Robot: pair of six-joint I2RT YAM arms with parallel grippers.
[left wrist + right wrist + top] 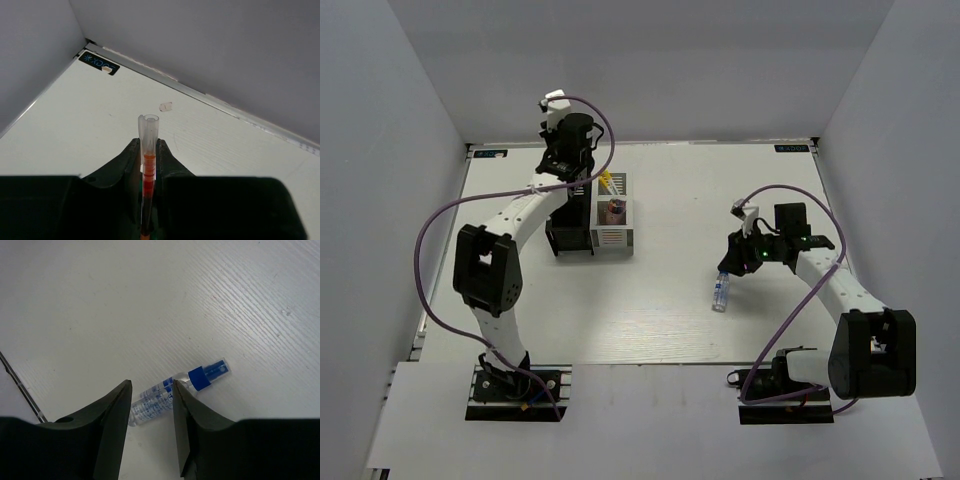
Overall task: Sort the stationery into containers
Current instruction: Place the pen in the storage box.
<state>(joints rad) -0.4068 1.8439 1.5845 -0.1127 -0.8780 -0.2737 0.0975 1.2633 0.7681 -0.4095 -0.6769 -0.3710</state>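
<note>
left tool (148,148) clenched on red-orange pen (149,131) near desk (670,310) far edge; right tool (151,385) released, jaws above clear bottle (151,406) near right edge.

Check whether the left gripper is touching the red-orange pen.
Touching. The left wrist view shows the left gripper shut on the red-orange pen, its jaws pressed against the barrel on both sides with no gap.

Two organisers (613,236) — one yellow pen (607,182), one orange pen (148,167), one bottle (721,294), one pink cylinder (615,209)
</note>
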